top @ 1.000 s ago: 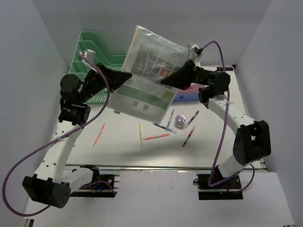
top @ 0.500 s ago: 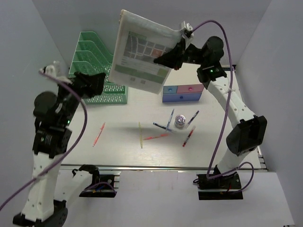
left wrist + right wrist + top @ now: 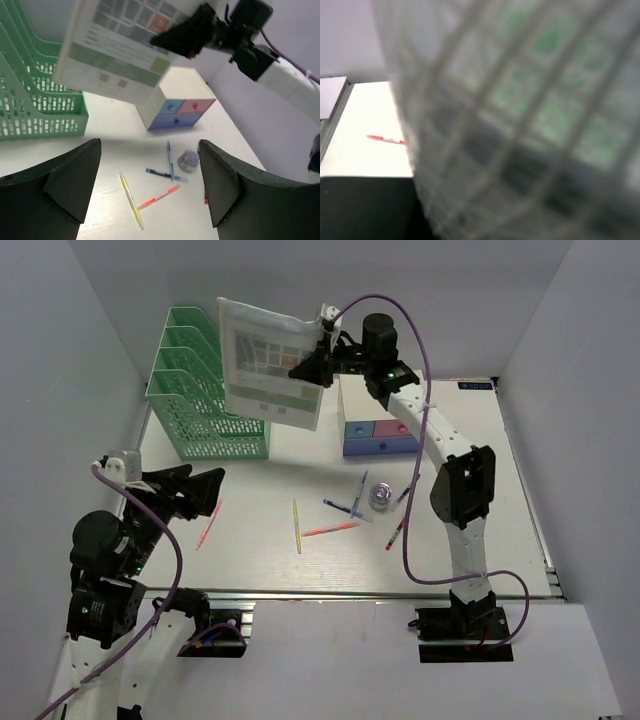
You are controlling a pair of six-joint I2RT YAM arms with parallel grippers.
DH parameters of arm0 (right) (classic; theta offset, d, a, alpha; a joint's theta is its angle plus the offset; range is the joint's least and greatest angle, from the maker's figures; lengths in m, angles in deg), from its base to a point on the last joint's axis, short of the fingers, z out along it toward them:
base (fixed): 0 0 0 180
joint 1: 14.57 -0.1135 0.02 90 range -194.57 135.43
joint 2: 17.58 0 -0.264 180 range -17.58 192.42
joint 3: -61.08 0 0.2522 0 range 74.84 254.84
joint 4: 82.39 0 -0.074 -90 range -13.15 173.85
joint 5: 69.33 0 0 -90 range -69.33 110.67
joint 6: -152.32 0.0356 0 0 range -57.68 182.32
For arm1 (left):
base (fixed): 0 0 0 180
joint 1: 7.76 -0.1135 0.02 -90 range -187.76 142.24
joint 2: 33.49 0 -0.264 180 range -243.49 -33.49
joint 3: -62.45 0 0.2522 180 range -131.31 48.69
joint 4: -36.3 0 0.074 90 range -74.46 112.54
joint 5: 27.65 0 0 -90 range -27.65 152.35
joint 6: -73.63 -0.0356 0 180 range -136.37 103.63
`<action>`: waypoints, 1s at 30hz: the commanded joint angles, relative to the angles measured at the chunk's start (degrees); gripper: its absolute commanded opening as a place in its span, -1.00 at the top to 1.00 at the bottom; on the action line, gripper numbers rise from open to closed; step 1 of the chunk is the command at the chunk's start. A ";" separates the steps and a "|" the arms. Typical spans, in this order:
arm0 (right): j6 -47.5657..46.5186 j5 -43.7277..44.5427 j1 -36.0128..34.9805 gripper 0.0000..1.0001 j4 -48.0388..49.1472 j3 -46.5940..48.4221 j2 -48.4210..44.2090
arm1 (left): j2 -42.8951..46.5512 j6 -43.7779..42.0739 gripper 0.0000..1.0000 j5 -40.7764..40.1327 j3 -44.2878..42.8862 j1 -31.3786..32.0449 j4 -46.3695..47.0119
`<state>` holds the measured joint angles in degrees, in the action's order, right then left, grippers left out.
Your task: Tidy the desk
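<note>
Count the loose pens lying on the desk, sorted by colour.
Red or orange pens: 3
Blue pens: 3
Yellow pens: 1
Total on the desk: 7

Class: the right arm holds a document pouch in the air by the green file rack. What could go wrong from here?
First, the right claw pinches the document pouch by one edge only, so it may swing or slip out. Second, the pouch hangs close to the green file rack and could snag a divider rather than enter a slot.
</note>
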<state>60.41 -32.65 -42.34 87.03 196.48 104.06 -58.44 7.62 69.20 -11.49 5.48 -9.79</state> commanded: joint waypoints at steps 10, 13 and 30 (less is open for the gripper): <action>-0.72 -0.03 -4.75 1.00 15.36 11.77 8.25 | 0.60 -2.01 -0.79 7.39 4.37 -0.40 2.54; 1.37 0.41 -5.54 1.00 20.61 12.48 10.62 | 0.60 -2.72 -0.79 7.91 5.16 -0.40 3.33; 4.99 5.33 -10.28 1.00 40.68 13.97 18.62 | 3.86 -4.74 -0.81 8.62 9.38 0.13 1.67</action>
<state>65.19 -29.72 -51.67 118.33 206.73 122.79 -55.05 3.83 77.18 -3.10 5.50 -7.15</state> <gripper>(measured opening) 0.052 0.894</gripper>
